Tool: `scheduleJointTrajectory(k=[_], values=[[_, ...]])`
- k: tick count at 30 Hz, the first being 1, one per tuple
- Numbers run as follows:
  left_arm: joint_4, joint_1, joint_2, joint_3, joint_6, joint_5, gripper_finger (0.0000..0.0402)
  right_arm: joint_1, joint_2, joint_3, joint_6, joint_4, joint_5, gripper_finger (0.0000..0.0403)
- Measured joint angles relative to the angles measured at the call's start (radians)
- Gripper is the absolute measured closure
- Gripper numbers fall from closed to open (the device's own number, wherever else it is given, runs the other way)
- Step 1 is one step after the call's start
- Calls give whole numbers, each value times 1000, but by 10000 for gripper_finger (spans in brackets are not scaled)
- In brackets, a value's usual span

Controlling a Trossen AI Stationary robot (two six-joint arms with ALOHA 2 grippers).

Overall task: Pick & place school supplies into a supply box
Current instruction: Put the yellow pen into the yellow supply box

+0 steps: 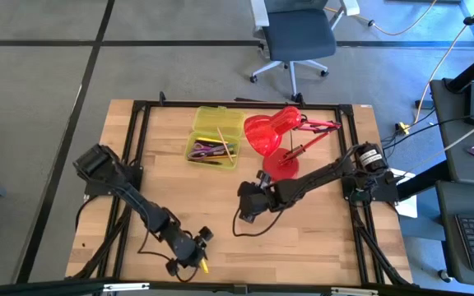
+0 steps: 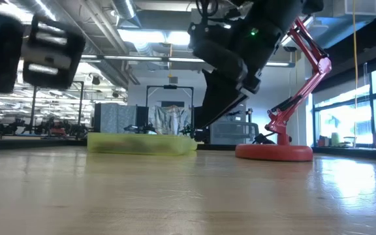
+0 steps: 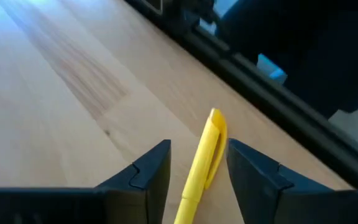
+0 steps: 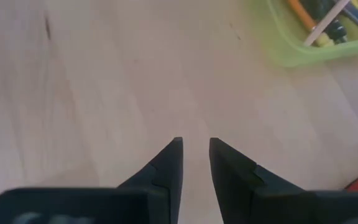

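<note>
Between left end effector fingers, yellow pen, cropped.

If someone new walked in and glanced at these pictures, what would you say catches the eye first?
Probably the red desk lamp, standing at the table's far side just right of the open yellow-green supply box with pens inside. Next, the left gripper at the near edge, its open fingers on either side of a yellow pen on the wood. The right gripper hangs mid-table, holding nothing.

yellow pen: flat on table, near edge | supply box: lid open, pens and scissors inside
</note>
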Motion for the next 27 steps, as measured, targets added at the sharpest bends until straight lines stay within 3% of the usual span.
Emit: scheduleJointTrajectory(k=[5,13,27], values=[[-62,0,72,38,-24,13,256,26,0,0,33,0,0,319],[-126,1,88,47,-79,2,267,71,0,0,59,0,-2,319],[-137,1,84,44,-38,-12,366,126,0,0,16,-3,-2,319]])
